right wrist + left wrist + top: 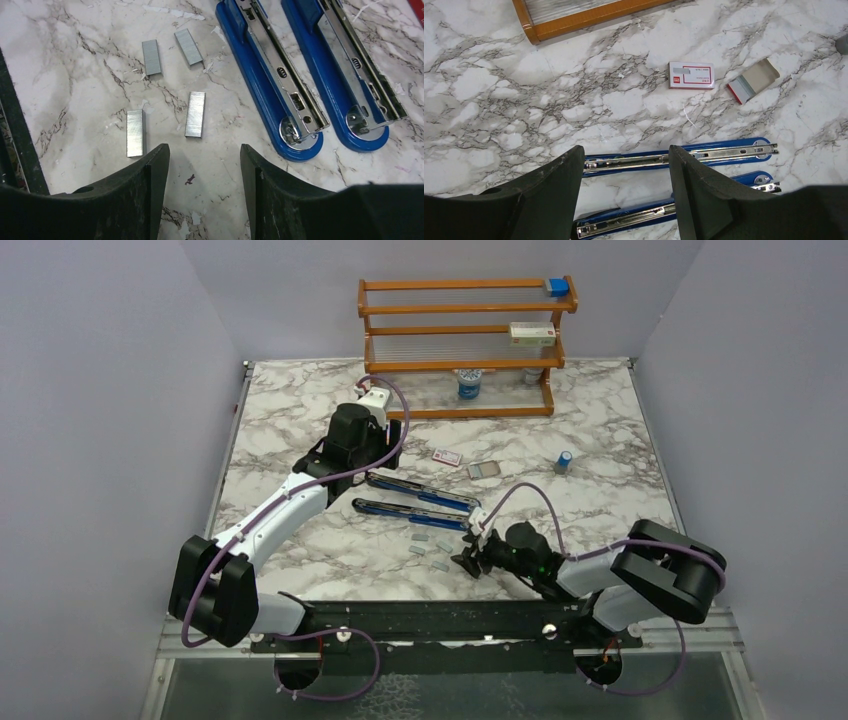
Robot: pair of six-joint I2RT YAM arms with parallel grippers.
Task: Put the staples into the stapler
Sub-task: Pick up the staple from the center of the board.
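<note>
Two blue staplers lie opened flat mid-table, side by side with metal channels up. My left gripper (366, 478) stands open over their left ends; in the left wrist view the left gripper (624, 148) spans both staplers with nothing clamped. Several silver staples (430, 548) lie loose just in front of the staplers. My right gripper (468, 558) is beside them, open. In the right wrist view the right gripper (204, 147) has bare marble between its fingers, with the staples (195, 114) just ahead and the staplers (270, 75) to the right.
A pink-and-white box (447, 457) and a grey tray (483, 470) lie behind the staplers, a small blue cylinder (564, 462) to the right. A wooden rack (460, 340) at the back holds a blue block (557, 286), a box (532, 334) and a jar (468, 385).
</note>
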